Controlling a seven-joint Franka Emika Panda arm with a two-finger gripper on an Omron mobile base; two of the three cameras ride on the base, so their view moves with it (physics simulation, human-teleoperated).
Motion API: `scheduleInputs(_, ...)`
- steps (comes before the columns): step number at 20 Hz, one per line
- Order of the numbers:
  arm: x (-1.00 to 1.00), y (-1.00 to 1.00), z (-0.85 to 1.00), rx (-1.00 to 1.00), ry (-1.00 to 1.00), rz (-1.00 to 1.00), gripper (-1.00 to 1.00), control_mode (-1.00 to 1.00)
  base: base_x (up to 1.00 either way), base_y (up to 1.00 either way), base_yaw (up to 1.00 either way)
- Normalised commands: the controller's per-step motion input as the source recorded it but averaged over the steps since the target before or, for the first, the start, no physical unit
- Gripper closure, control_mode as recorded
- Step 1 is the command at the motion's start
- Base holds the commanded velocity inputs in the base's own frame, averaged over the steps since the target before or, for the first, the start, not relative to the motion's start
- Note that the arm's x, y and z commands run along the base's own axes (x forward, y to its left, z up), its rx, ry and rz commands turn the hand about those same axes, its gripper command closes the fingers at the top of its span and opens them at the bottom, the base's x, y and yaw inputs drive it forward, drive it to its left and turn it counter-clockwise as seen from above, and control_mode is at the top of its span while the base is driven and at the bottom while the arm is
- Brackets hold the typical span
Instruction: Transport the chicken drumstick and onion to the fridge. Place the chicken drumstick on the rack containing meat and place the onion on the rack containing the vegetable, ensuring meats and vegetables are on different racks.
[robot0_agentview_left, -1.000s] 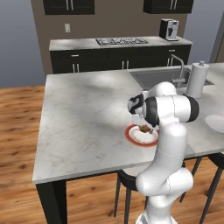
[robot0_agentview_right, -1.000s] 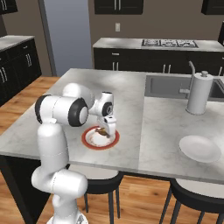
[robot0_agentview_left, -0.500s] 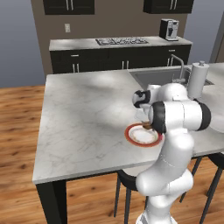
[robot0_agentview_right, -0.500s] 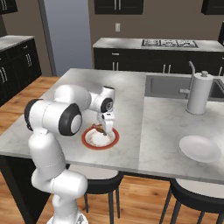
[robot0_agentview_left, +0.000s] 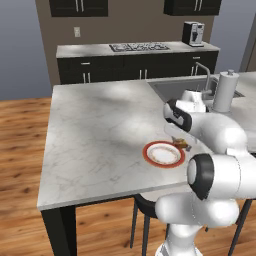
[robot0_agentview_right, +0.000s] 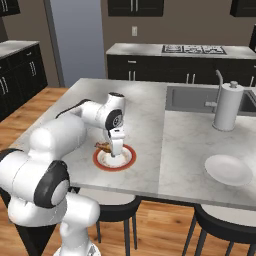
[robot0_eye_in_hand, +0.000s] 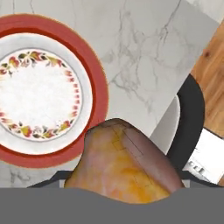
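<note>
- The gripper (robot0_agentview_right: 115, 148) is clenched on the chicken drumstick (robot0_eye_in_hand: 122, 168), which sits raised off the red-rimmed plate (robot0_eye_in_hand: 89, 65) and looms large at the bottom of the hand view.
- In the left base view the chicken drumstick (robot0_agentview_left: 181, 144) hangs beside the plate's (robot0_agentview_left: 150, 148) far rim, above the marble surface (robot0_agentview_left: 100, 130).
- Step in hand, as judged: carrying the drumstick off toward the fridge; the pick-up looks complete.
- The plate is now bare; the onion is not located here.
- Next move calls for a firm hold while the base turns and drives to the fridge, then finding the rack that holds meat.
</note>
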Motion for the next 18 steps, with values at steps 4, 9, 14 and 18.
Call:
scheduleInputs(4,-0.67,0.01,0.98,0.0,-0.18,0.05,1.0,-1.0,0.0,0.0,0.0)
scheduleInputs(9,-0.83,0.0,0.64,-0.15,-0.45,0.18,1.0,-1.0,0.0,0.0,0.0)
scheduleInputs(14,-0.86,0.07,0.76,-0.15,-0.64,0.15,1.0,-1.0,0.0,0.0,0.0)
scheduleInputs(18,-0.5,0.28,0.81,-0.09,-0.6,0.02,1.0,-1.0,0.0,0.0,0.0)
